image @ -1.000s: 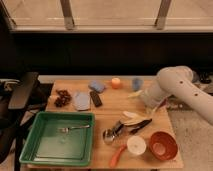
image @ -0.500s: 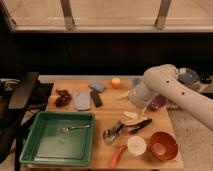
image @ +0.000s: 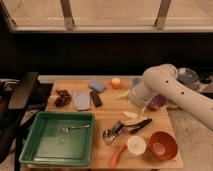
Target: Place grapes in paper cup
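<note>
Dark reddish-purple grapes (image: 62, 97) lie in a small bunch at the far left of the wooden table (image: 107, 114), just beyond the far corner of the green tray (image: 35, 137), and no part of my arm is near them. My claw (image: 141, 106) hangs over the middle-right of the table, beside the purple bowl (image: 156, 102) and above some pale yellowish pieces I cannot identify. The claw is open, and I see no grapes in it. The white paper cup (image: 136, 145) stands upright near the front edge, between an orange carrot-like piece (image: 117, 156) and the orange-red bowl (image: 162, 145), close against the bowl. Its pale inside looks empty. So I judge the task barely begun: nothing picked, carried or dropped. All of it is left, which means crossing to the bunch, closing around it, lifting, bringing it to the front right and letting go over the cup. The cup is small and crowded by the bowl and a metal scoop (image: 110, 134), so I expect the release to need careful centring.
</note>
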`<state>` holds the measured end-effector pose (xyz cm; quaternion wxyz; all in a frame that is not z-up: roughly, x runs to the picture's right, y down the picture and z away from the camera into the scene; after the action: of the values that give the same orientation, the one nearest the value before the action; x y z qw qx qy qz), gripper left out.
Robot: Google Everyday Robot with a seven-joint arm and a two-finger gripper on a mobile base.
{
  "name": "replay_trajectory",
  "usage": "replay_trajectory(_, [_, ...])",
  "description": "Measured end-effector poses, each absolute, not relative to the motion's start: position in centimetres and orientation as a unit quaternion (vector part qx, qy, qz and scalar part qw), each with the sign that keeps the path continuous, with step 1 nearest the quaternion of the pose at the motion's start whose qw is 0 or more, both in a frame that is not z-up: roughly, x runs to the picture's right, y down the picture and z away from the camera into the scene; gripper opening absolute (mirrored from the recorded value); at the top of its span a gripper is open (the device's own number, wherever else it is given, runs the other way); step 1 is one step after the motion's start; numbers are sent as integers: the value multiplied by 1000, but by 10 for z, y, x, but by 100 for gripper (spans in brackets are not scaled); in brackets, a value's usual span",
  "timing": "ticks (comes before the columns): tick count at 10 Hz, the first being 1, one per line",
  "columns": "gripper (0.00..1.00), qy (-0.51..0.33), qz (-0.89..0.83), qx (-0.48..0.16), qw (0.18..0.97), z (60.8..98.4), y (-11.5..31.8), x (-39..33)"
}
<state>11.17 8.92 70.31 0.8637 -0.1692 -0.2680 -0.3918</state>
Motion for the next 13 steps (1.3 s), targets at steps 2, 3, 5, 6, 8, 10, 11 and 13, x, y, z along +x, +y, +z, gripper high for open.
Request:
replay_trajectory(2, [80,-271,-417,-159,853,718,73,84])
replay_trajectory(3, [80,-274,-433,-152,845,725,65,62])
replay_trajectory(5, [80,-286,-462,-137,828,736,50,11])
replay_trajectory(6, [80,-293,-476,-130,819,741,44,-12])
replay_trajectory(8, [80,-345,-527,-106,769,755,36,-113])
replay_trajectory(10, [80,-365,-540,-100,752,754,38,-136])
replay_trajectory(11, [80,-364,-539,-101,753,755,37,-133])
replay_trajectory(13, [80,-365,-540,-100,752,754,38,-135])
